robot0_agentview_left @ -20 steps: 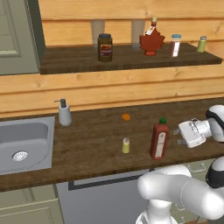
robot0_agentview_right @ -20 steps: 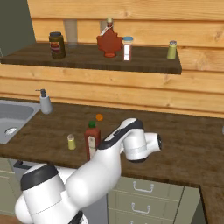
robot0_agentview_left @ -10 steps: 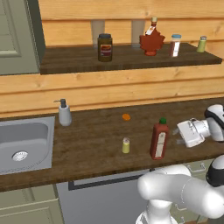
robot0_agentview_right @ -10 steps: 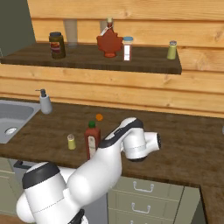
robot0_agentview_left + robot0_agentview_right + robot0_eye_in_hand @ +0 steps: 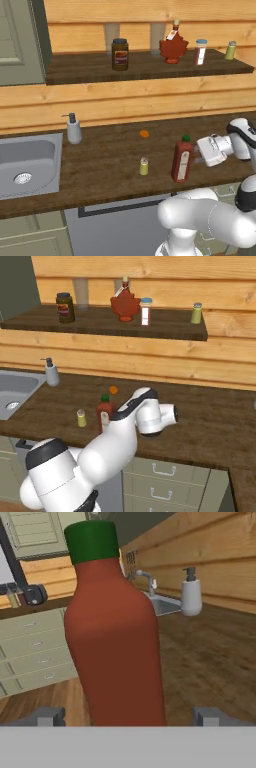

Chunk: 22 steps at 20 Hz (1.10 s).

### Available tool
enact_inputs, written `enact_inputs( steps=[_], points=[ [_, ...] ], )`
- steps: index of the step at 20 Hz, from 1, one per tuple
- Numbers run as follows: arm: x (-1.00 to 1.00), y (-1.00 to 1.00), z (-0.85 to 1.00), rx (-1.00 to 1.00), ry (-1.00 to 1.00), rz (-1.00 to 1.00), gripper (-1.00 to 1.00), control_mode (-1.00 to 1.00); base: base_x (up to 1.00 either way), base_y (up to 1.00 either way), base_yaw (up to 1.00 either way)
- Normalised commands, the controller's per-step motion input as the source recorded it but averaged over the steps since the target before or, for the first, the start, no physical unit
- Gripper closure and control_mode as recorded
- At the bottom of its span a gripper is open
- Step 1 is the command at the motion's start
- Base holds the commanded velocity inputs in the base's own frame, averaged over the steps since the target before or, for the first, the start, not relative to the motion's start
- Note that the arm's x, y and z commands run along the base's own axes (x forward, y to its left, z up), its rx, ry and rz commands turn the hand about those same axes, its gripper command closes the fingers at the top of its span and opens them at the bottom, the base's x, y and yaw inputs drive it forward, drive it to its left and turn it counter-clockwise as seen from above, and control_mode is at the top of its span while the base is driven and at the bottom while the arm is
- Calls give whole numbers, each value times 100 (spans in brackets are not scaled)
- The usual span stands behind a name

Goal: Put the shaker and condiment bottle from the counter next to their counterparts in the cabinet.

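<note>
Gripper point(image 5: 127, 716) wide open, level, jaws either side of red bottle point(image 5: 182, 160), nothing gripped. Bottle upright near front edge of counter point(image 5: 110, 160). Shaker point(image 5: 144, 166) just left of bottle. Maple bottle point(image 5: 173, 46) on shelf point(image 5: 90, 70).

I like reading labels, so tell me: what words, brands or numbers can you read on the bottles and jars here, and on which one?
None can be read.
Condiment bottle: pale label, blurred.
Brown jar: label too small.
White shaker: red label, no legible text.
Maple-leaf bottle: neck tag unreadable.
</note>
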Motion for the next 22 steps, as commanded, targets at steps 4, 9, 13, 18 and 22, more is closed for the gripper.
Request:
enact_inputs(
  steps=[4,9,13,18,22],
  points=[
    [0,21,0,0,0,0,-100,-100,0,0,0],
    [0,16,0,0,0,1,-100,-100,0,0,0],
    [0,13,0,0,0,1,-100,-100,0,0,0],
    [0,18,0,0,0,1,100,-100,0,0,0],
    [0,21,-1,0,1,0,100,-100,0,0,0]
  ],
)
